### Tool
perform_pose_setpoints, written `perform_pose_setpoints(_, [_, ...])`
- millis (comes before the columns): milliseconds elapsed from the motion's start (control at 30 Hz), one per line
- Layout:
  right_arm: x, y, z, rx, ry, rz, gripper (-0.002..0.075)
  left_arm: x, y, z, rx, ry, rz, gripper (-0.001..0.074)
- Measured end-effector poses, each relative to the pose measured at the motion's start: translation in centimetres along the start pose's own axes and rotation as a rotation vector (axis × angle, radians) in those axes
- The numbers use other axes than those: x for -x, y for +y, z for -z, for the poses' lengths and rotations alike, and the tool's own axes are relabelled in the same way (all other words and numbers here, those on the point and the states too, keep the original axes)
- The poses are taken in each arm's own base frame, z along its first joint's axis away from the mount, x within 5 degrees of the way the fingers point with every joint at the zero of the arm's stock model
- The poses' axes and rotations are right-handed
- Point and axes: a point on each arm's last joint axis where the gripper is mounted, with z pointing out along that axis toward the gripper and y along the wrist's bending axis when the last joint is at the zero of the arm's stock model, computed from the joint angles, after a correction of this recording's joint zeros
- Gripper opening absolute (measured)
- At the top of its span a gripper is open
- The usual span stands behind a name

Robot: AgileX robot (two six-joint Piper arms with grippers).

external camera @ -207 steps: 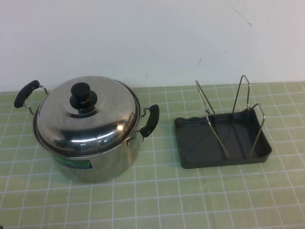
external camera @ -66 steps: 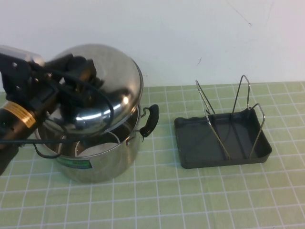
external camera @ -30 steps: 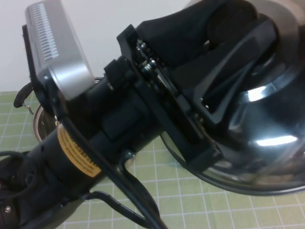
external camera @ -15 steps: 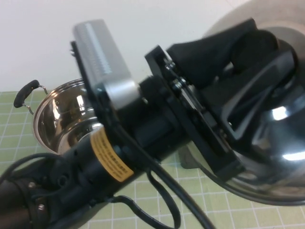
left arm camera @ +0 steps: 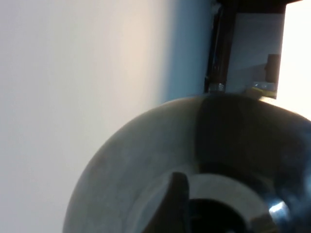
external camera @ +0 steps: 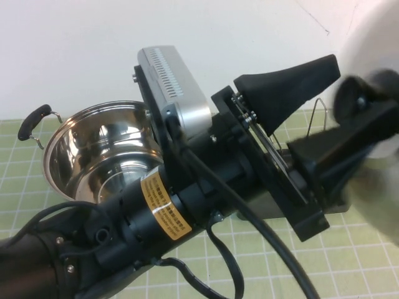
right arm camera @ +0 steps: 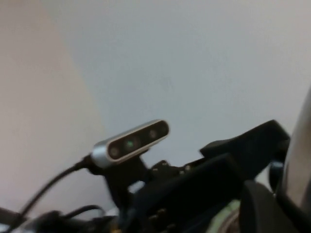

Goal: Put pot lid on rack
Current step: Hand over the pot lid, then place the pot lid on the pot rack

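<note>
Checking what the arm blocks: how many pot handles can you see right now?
1: a black handle on the pot's left side. The left gripper, open beside the pot lid, hides the other side.

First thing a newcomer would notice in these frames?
The left arm fills the high view, its left pincer open beside the black knob of the pot lid, up in the air at the right over the mostly hidden rack. Behind it at the left stands the open pot, uncovered. The right pincer is not in view.
</note>
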Motion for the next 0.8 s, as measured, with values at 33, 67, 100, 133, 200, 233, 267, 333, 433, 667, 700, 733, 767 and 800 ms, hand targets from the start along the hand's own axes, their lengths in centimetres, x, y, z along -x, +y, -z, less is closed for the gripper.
perform_pose_setpoints(33, [0.1, -0.3, 0.0, -0.031, -0.006, 0.016, 0.006, -0.1, 0.0, 0.0, -0.002, 0.006, 0.005, 0.0584])
perform_pose_setpoints(67, [0.1, -0.6, 0.0, -0.054, -0.008, 0.023, 0.006, 0.0, -0.1, 0.0, -0.005, 0.011, 0.002, 0.0623])
perform_pose_setpoints(100, [0.2, -0.9, 0.0, -0.081, -0.014, 0.04, 0.0059, 0.0, -0.1, 0.0, -0.007, 0.015, -0.002, 0.0648])
perform_pose_setpoints(133, [0.2, -1.1, -0.1, -0.102, -0.019, 0.051, 0.0059, 0.0, -0.2, 0.0, -0.006, 0.02, -0.003, 0.0661])
perform_pose_setpoints(200, [0.3, -1.4, -0.1, -0.123, -0.028, 0.065, 0.0059, 0.2, -0.2, 0.1, 0.01, 0.042, -0.019, 0.068])
perform_pose_setpoints(233, [0.4, -1.4, -0.1, -0.134, -0.032, 0.078, 0.0059, 0.4, -0.3, 0.2, 0.021, 0.053, -0.035, 0.0684])
perform_pose_setpoints(267, [0.4, -1.5, -0.1, -0.142, -0.035, 0.088, 0.0059, 0.5, -0.3, 0.3, 0.033, 0.067, -0.052, 0.0687])
perform_pose_setpoints(333, [0.5, -1.8, -0.1, -0.16, -0.036, 0.112, 0.0059, 0.9, -0.3, 0.6, 0.075, 0.119, -0.111, 0.0686])
perform_pose_setpoints(433, [0.7, -2.6, -0.6, -0.176, -0.02, 0.125, 0.0059, 1.6, -0.1, 1.4, 0.172, 0.235, -0.172, 0.0619])
perform_pose_setpoints(667, [2.3, -5.3, -3.6, -0.1, 0.089, 0.196, 0.0059, 4.7, -1.0, 4.9, 0.379, 0.447, -0.246, 0.0148])
perform_pose_setpoints(700, [2.5, -6.0, -4.2, -0.083, 0.108, 0.198, 0.0059, 5.1, -1.2, 5.5, 0.41, 0.477, -0.25, 0.0097])
perform_pose_setpoints(733, [2.7, -6.7, -4.9, -0.067, 0.127, 0.198, 0.0059, 5.6, -1.3, 6.1, 0.434, 0.496, -0.254, 0.0069])
perform_pose_setpoints(767, [2.7, -7.4, -5.3, -0.055, 0.142, 0.196, 0.0059, 5.9, -1.4, 6.7, 0.466, 0.528, -0.258, 0.0045])
perform_pose_setpoints(800, [2.9, -8.0, -5.8, -0.042, 0.156, 0.202, 0.0059, 6.2, -1.5, 7.4, 0.497, 0.559, -0.26, 0.0029])
